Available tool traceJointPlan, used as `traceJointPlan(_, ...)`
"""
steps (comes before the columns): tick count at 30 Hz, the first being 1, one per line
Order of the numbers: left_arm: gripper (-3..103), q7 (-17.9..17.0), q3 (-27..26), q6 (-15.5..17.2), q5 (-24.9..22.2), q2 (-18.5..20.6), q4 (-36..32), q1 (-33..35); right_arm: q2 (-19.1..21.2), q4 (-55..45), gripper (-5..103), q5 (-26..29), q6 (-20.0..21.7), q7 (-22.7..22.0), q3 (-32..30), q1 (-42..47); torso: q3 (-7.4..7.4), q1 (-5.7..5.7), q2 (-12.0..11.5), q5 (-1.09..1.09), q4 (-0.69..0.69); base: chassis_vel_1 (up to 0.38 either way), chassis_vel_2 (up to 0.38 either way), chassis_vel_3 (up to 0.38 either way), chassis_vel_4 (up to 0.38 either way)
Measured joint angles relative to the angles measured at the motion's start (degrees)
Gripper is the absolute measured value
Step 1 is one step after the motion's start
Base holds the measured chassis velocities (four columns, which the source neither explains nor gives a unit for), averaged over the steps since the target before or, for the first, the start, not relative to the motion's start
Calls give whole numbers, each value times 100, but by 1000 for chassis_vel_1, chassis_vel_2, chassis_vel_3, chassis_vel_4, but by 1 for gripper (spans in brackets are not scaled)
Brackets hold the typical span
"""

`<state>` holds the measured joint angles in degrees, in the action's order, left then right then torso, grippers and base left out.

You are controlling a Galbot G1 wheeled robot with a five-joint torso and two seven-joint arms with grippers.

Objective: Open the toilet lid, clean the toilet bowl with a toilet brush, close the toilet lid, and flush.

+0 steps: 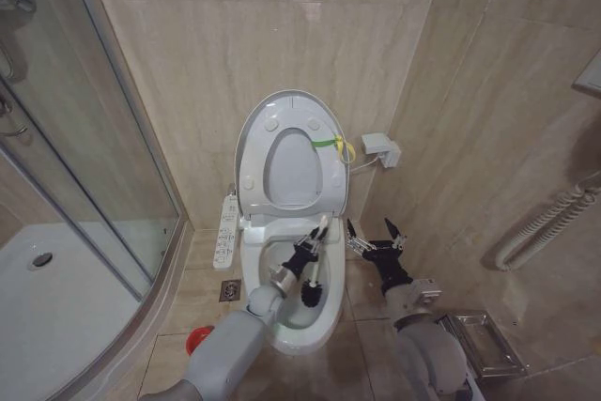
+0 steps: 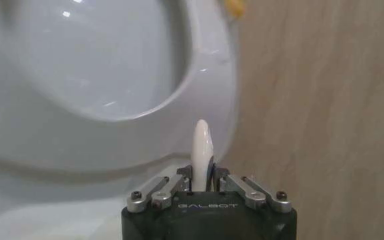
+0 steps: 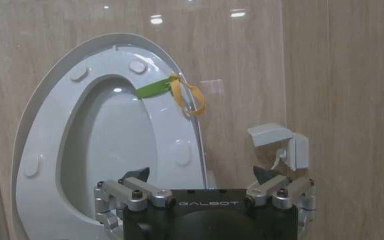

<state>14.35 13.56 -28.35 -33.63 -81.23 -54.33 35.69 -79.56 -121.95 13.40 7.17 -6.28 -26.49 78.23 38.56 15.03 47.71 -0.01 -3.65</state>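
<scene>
Left tool (image 1: 315, 243) scrubbing in the toilet bowl (image 1: 329, 324), lid already up.

Left tool pinches the toilet brush (image 1: 314, 274) by its thin handle, bristle head down inside the bowl near the right inner wall. Toilet lid (image 1: 252, 143) and seat stand raised against the wall, yellow-green band (image 1: 331, 143) at the right edge. Right tool (image 1: 376, 229) hovers spread beside the bowl's right rim, idle. Risks: the slim handle could twist or slip in the pinch under side load; the left arm could bump the raised seat and drop it; the right tool could clip the rim.
</scene>
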Motion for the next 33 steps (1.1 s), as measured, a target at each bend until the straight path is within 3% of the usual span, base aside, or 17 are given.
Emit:
traceJointPlan(7, 20, 56, -351, -92, 206, 310, 130, -76, 0, 0, 100, 0, 0, 0, 0, 0, 0, 0, 0, 0, 2, 0, 0, 0, 0)
traceJointPlan(15, 20, -43, -683, -364, 977, 388, -625, 375, 0, 0, 100, 0, 0, 0, 0, 0, -1, 0, 1, 0, -2, 0, 0, 0, 0)
traceJointPlan(21, 20, -159, -706, -128, 1013, 520, -1131, 1031, 0, 0, 100, 0, 0, 0, 0, 0, 0, 0, 1, 0, 2, 0, 0, 0, 0)
traceJointPlan(33, 20, -399, -772, 194, 1100, 726, -1891, 1558, 0, 0, 100, 0, 0, 0, 0, 0, -1, 0, 1, 1, 1, 0, 0, 0, 0)
